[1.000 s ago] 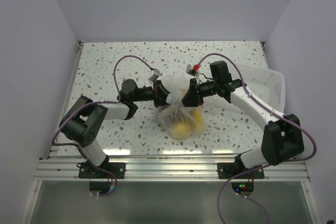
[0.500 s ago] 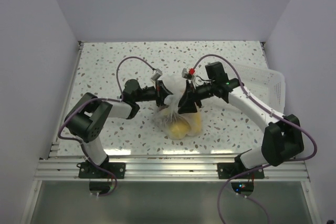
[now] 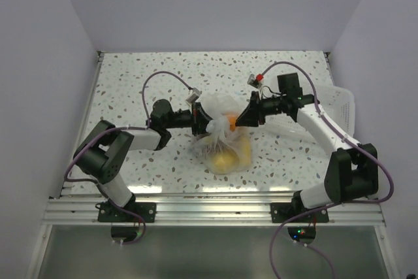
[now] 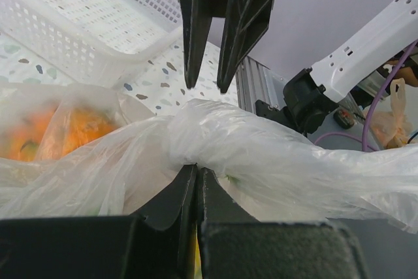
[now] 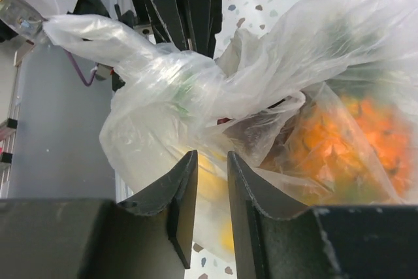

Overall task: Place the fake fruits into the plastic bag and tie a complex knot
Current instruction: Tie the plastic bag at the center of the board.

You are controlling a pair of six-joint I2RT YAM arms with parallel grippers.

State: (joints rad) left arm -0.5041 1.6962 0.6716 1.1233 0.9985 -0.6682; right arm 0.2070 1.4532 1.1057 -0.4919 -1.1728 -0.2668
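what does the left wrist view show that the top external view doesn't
Only the left wrist view: the left hand up close, pinched shut on the bunched neck of the plastic bag, with the right hand just above it, jaws slightly apart. Only the top external view: both arms down to their bases and the whole bag sitting on the speckled table. Both: the bag with fruit inside, the white slotted tray, both hands.

Your bench [image 3: 130, 83] is a white slab with dark speckles, walled on three sides. Near its middle, a little toward you, the clear bag [image 3: 236, 155] sits on it, bulging with yellow and orange fruits [image 3: 224, 159], its neck raised off the surface. A white slotted tray [image 3: 330, 106] rests at the right edge by the wall; whether it sits flat is unclear.
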